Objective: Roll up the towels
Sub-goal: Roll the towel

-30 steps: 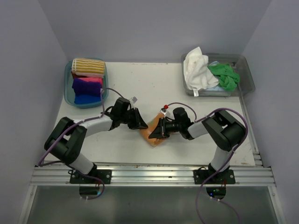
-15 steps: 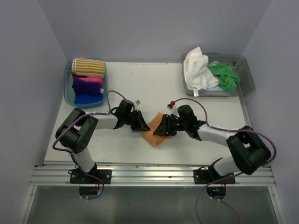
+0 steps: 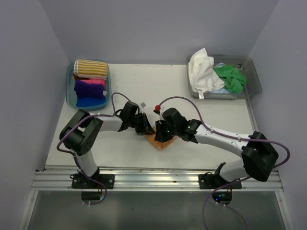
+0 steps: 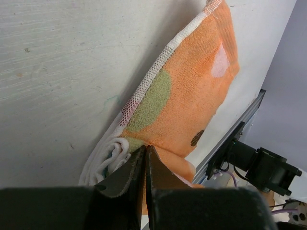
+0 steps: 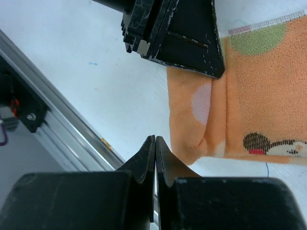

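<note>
Left edge: blue tub (image 3: pixel 70 94) on the surface (image 3: pixel 144 86), rolled towels (image 3: pixel 89 88) stacked inside. Unchanged.

Centre-left: left fingers (image 4: pixel 143 159) nearly together, tips at the folded edge of the orange towel (image 4: pixel 192 96). Reads as a pinch on that fold. Its arm is drawn in closer to the cloth than 1 second ago.

Centre: the orange towel lies near the front of the surface, between both sets of fingers. More of it is covered from above than before; only the near corner shows. From the wrists it is mostly flat, with 1 edge turned over.

Centre-right: right fingers (image 5: pixel 151 153) closed, no cloth visible between the tips, towel corner just beside them. This arm has reached well leftward.

Judgement: roll started, not tight.

Right: clear tub (image 3: pixel 255 82) holds the white towel (image 3: pixel 201 72) and green towel (image 3: pixel 231 76), still unrolled.
</note>
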Controlling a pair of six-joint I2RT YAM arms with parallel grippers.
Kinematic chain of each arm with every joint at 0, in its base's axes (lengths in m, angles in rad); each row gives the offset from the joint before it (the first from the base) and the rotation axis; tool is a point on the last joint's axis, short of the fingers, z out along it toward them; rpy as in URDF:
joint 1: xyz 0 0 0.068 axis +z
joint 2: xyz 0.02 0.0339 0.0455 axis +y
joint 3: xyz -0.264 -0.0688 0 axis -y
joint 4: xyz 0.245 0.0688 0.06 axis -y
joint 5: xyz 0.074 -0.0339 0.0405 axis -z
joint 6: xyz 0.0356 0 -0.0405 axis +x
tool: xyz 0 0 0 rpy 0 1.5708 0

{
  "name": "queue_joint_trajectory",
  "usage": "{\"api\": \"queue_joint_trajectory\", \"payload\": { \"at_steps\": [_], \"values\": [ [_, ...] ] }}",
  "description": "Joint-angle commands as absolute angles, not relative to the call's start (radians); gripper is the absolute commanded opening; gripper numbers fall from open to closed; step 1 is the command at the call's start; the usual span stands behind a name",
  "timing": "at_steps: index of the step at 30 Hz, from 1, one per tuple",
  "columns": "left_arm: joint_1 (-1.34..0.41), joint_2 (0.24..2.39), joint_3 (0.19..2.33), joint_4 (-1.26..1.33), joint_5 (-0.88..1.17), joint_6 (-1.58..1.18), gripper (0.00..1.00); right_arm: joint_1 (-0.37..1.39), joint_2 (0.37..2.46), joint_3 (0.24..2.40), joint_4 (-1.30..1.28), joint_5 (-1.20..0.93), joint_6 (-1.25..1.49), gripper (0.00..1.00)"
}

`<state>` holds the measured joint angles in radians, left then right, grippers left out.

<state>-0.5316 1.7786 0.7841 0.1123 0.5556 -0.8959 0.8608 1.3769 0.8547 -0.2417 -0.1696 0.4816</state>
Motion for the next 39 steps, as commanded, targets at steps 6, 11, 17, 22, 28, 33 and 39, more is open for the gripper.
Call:
{"api": "queue_joint_trajectory", "payload": {
  "at_steps": [6,11,17,22,28,33,39],
  "values": [
    [-0.541,1.815,0.788,0.041,0.509,-0.838,0.08,0.879,1.514,0.861,-0.315,0.044,0.428,0.00],
    [-0.541,1.815,0.799,0.029,0.512,-0.827,0.08,0.897,1.531,0.812,-0.295,0.032,0.457,0.00],
    [-0.541,1.813,0.802,0.017,0.514,-0.818,0.08,0.933,1.425,0.877,-0.391,0.138,0.437,0.00],
    [-0.541,1.812,0.802,0.011,0.518,-0.816,0.08,0.991,1.396,0.943,-0.442,0.273,0.403,0.02],
    [-0.542,1.810,0.801,0.014,0.525,-0.821,0.08,1.095,1.439,0.971,-0.407,0.337,0.376,0.03],
    [-0.543,1.812,0.802,0.011,0.526,-0.819,0.08,1.157,1.540,1.029,-0.410,0.416,0.328,0.27],
    [-0.542,1.813,0.804,0.009,0.532,-0.819,0.08,1.235,1.623,1.074,-0.407,0.500,0.262,0.39]
  ]
}}
